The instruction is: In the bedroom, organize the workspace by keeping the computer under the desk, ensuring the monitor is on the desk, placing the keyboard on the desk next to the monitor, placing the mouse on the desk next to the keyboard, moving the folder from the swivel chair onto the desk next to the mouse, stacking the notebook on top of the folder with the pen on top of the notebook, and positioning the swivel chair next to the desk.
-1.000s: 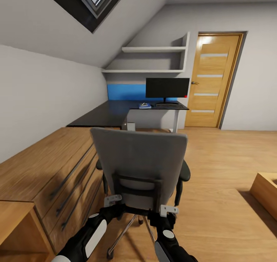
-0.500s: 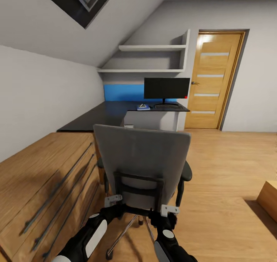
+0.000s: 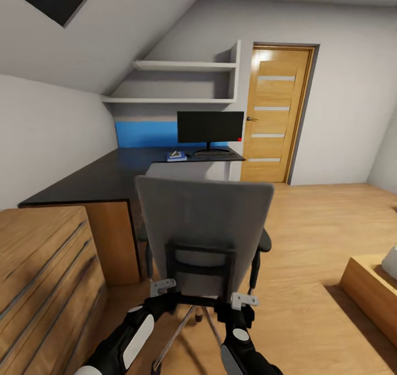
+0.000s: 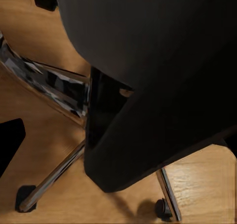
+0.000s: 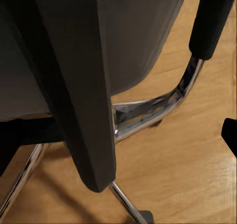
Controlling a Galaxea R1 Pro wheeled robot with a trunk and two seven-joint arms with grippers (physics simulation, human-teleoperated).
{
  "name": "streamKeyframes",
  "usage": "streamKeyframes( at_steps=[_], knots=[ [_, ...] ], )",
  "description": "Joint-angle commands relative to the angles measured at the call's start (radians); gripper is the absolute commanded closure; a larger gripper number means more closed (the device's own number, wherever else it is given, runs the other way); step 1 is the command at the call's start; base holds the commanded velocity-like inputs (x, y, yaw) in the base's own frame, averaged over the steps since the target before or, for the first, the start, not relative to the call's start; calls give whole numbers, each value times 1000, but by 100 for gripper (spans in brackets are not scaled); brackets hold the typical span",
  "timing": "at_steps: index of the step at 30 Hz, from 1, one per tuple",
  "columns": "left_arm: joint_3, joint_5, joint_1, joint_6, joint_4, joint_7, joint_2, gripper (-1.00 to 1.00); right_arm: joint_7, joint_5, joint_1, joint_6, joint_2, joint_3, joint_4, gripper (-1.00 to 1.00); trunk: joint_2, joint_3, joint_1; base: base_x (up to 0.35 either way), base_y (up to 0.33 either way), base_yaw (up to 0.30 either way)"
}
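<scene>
The grey-backed swivel chair with black armrests and a chrome star base [image 3: 204, 237] stands on the wooden floor [image 3: 325, 226], its back turned to the head camera, just in front of the robot. The left gripper [image 3: 162, 288] and the right gripper [image 3: 242, 299] sit at the lower edge of the chair's backrest, one at each lower corner, each with light grey finger pieces against the black frame bar. Whether the fingers are closed on the frame or merely resting against it cannot be told from these pictures. In the left wrist view the dark underside of the seat [image 4: 158, 75] looms close, with chrome legs and black castors on the floor beneath. In the right wrist view the edge of the backrest [image 5: 84, 85] runs close to the lens, with a black armrest pad [image 5: 210, 21] on a chrome bracket beside it.

Beyond the chair, the black L-shaped desk [image 3: 94, 179] runs along the left wall and turns across the far wall. The black flat monitor [image 3: 210, 127] stands upright near the far right corner of the desktop, in front of a blue wall panel [image 3: 144, 134]. A dark keyboard [image 3: 212, 155] lies just in front of the monitor's foot, and a small blue notebook-like item [image 3: 176, 155] lies to its left on the desktop; its details are too small to make out. White wall shelves [image 3: 182, 82] hang above the desk, and a wooden door with frosted strips [image 3: 274, 121] stands to the right. A wooden chest of drawers [image 3: 44, 276] sits at the near left, touching the desk's end panel.
</scene>
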Motion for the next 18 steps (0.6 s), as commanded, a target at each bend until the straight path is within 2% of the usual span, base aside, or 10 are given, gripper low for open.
streamKeyframes(
  at_steps=[1,9,18],
  knots=[
    [2,-11,-1,6,-4,14,2,-100,-14,1,-1,8,-1,0,-1,-100,0,-1,0,332,-177,-92],
    [3,-11,-1,6,-4,11,3,-100,-14,1,0,8,-1,1,-1,-100,0,-1,0,324,-165,-29],
    [3,-10,-1,5,-4,9,3,-100,-14,1,0,8,-1,1,-1,-100,0,-1,0,108,-25,-2]
  ],
)
